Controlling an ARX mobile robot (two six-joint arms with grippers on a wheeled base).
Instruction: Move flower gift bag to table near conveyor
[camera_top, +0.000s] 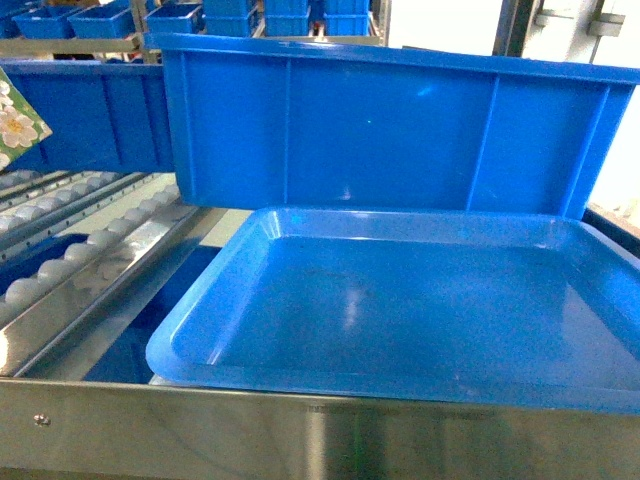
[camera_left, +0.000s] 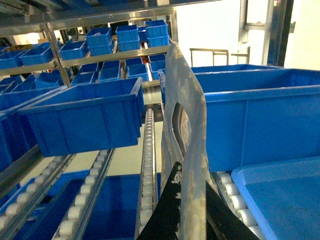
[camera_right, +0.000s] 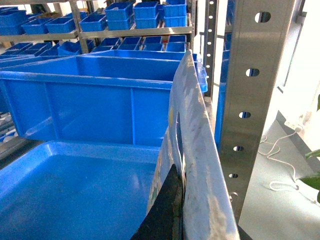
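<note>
Rollers of the conveyor (camera_top: 70, 255) run at far left, where the left gripper (camera_left: 192, 210) clamps one flower gift bag (camera_left: 185, 115), the right gripper (camera_right: 182, 210) pinches another bag (camera_right: 192, 150) beside the blue tray (camera_top: 420, 310), table unseen, delivery apparently undone.

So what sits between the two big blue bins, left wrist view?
The gift bag, upright in the left gripper, with a conveyor lane behind it; left wrist view.

a warehouse: steel racks (camera_left: 100, 55) of blue bins (camera_left: 82, 117) above roller conveyor (camera_left: 147, 165) lanes.
</note>
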